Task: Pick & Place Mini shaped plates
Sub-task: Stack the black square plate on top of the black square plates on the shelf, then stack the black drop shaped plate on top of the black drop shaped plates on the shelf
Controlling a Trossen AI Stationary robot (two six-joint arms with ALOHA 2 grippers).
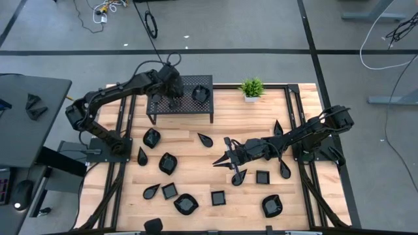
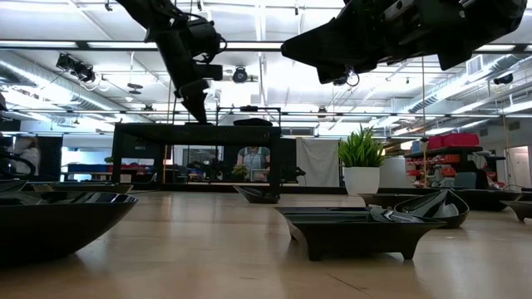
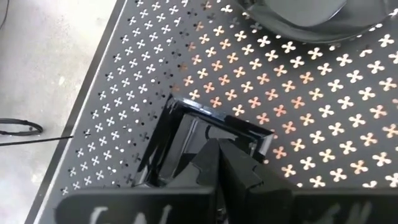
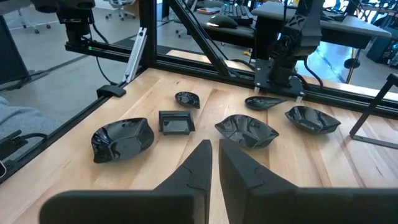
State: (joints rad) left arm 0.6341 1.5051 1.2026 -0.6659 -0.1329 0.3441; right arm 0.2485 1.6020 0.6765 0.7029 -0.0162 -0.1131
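My left gripper (image 1: 172,96) is over the middle of the black perforated rack (image 1: 186,109), shut on a small square black plate (image 3: 180,146). A rounded black plate (image 1: 201,93) rests on the rack's right part. Several more mini plates lie on the wooden table, among them a rounded one (image 1: 168,163) and a square one (image 1: 217,197). My right gripper (image 1: 221,160) hovers over the table's middle, shut with nothing between its fingers (image 4: 214,163). My left gripper holds the square plate at its near side (image 3: 258,146), coming from above at a slant. The fingers (image 3: 214,168) cover the place of contact, so the kind of hold does not show. The plate sits level, close over the rack's top; I cannot tell whether it touches it.
A small green potted plant (image 1: 251,88) stands at the table's far edge, right of the rack. Black frame rails (image 1: 294,111) run along both sides of the table. Bare wood lies between the rack and the rows of plates (image 1: 222,127).
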